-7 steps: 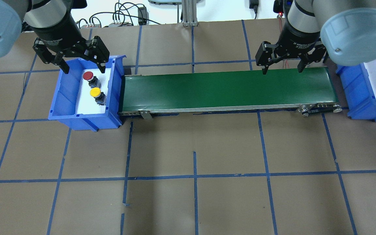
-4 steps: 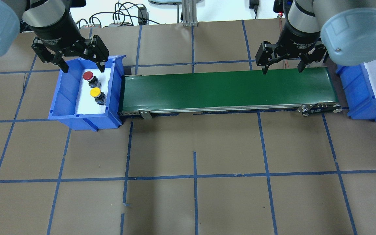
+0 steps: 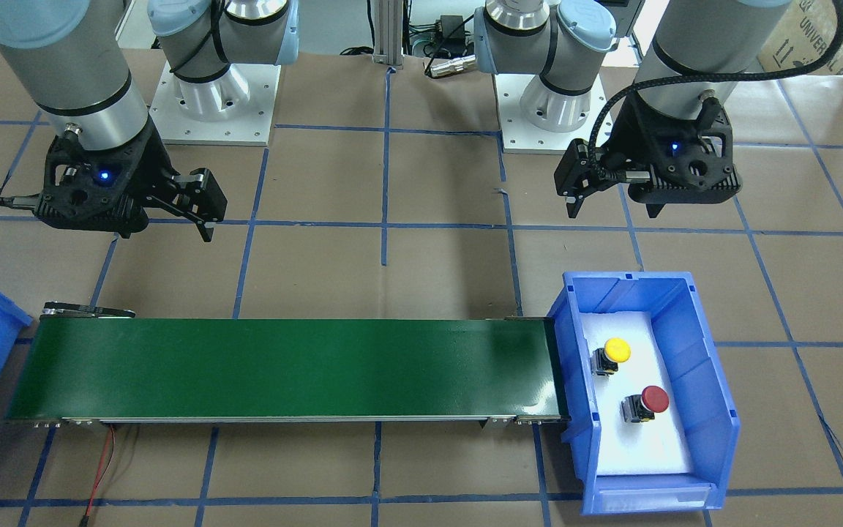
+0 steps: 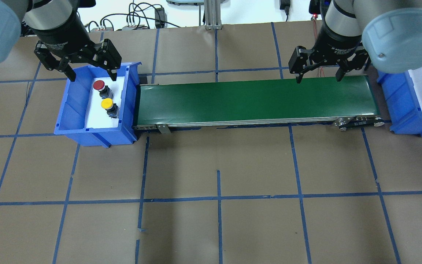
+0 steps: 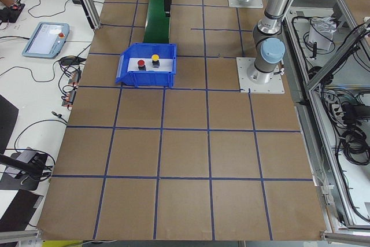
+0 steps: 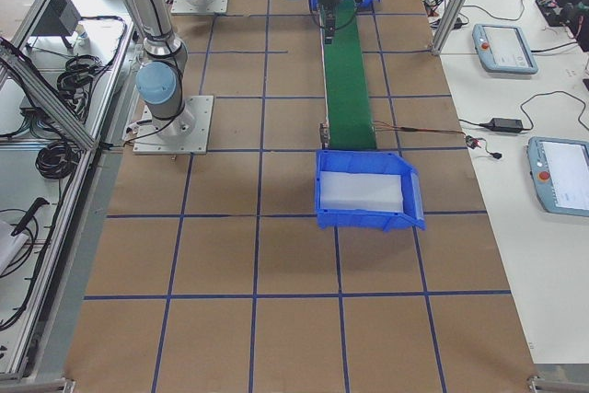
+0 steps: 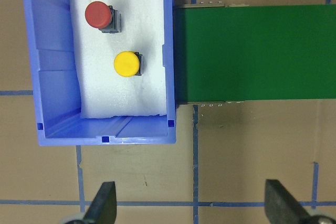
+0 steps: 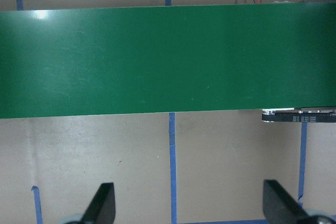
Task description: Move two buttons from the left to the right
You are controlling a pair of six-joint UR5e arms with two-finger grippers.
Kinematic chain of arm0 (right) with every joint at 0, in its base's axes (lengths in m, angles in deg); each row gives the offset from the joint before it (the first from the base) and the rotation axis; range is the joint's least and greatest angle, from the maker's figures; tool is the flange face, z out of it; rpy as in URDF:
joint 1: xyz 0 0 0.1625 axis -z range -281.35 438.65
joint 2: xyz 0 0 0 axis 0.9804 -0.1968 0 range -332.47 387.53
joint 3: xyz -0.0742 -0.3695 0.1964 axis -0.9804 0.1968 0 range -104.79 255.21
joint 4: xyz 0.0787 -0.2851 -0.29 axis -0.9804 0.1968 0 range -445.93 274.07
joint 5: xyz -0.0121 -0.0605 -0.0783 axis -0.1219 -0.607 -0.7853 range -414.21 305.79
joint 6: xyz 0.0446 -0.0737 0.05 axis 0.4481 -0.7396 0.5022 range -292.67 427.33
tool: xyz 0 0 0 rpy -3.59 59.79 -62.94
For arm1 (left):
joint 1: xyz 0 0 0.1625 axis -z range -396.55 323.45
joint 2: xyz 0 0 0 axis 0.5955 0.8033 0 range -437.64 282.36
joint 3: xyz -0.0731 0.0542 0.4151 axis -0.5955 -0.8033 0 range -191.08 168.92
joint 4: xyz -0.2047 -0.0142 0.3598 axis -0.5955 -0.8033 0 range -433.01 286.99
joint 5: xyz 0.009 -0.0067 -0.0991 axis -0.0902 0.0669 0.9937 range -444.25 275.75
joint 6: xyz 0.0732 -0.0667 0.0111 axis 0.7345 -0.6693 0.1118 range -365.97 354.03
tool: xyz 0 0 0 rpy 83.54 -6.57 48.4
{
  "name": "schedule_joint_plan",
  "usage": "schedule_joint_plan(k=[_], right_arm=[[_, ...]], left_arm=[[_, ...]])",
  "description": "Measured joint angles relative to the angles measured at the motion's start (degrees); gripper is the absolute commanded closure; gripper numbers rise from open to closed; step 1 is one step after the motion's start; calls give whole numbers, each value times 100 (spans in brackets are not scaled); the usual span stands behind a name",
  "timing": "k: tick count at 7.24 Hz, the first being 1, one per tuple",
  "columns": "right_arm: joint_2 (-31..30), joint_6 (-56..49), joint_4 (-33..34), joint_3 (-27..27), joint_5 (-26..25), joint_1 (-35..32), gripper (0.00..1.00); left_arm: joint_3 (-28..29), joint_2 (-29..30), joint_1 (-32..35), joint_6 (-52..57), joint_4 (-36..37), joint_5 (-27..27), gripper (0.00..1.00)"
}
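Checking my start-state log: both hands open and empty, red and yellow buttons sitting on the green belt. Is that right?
Not quite. The overhead view shows the red button and yellow button inside the blue bin beside the green belt, not on it. The left hand and right hand are open and empty, as you said.

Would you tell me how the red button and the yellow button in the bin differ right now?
Cap: the red button has a red cap, the yellow button a yellow one. Place: the yellow button lies nearer the belt; the red button lies nearer the low front end of the bin. Shared: mushroom shape, dark bases, both on the bin's white liner.
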Motion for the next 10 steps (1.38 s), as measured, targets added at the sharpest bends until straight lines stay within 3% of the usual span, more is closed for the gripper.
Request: schedule_joint_plan(k=[2, 6, 10], right_arm=[[-3, -15, 6, 2, 1, 5, 0], [-11, -19, 1, 3, 1, 35, 0], [-3, -18, 13, 6, 12, 64, 0]], left_arm=[[32, 113, -91, 24, 3, 13, 0], [66, 1015, -837, 885, 754, 101, 0], [-153, 1621, -1205, 1378, 1155, 511, 0]])
